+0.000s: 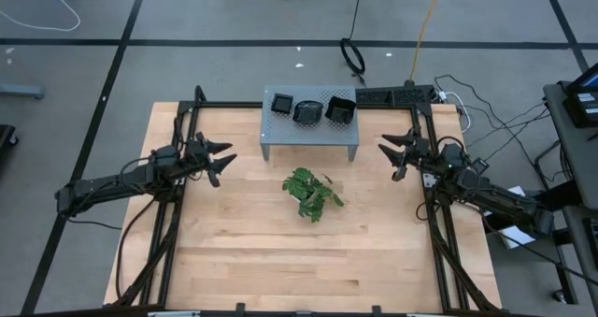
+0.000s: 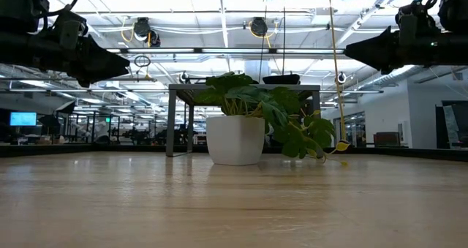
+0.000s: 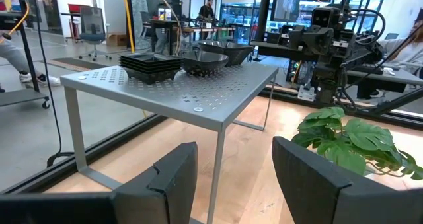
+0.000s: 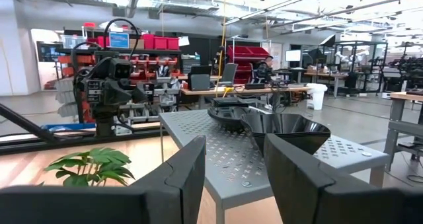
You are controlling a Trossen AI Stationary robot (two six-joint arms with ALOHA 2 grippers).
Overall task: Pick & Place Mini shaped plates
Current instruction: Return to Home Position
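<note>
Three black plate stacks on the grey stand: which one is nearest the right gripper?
The deep, bowl-like stack at the stand's right end; the wavy-rimmed stack sits mid-stand, the flat square stack at the left end.

Glossy black mini shaped plates sit in three stacks atop the perforated stand.

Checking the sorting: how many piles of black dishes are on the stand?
3, in a row on the stand: left pile, middle pile, right pile. Dishes within each are partly hidden.
</note>
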